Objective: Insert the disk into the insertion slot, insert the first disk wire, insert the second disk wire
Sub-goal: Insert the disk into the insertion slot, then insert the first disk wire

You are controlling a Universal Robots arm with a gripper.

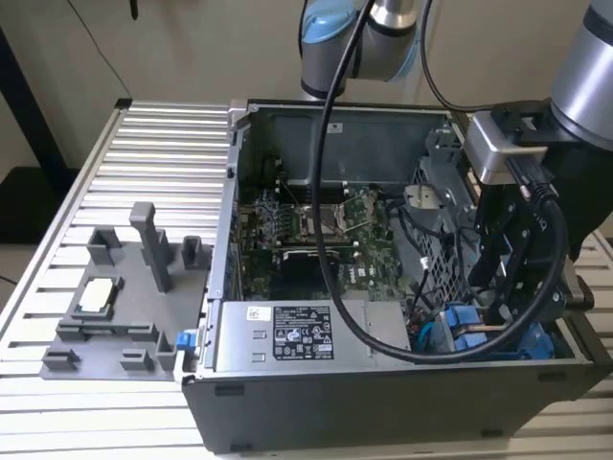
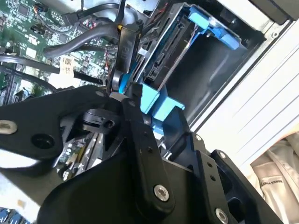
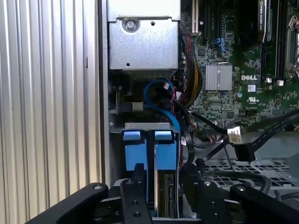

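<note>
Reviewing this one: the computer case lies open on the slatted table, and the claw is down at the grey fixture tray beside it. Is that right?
Not quite. The computer case does lie open on the slatted table, but the claw is inside the case at the blue disk carriers, not at the grey fixture tray. The exterior view shows this.

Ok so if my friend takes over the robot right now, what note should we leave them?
End effector: down inside the case at the drive cage; part open.
Disk: standing in the insertion slot, looks seated.
Done: disk insertion, apparently.
Left: wiring, it seems; a black connector lies loose over the motherboard.
</note>
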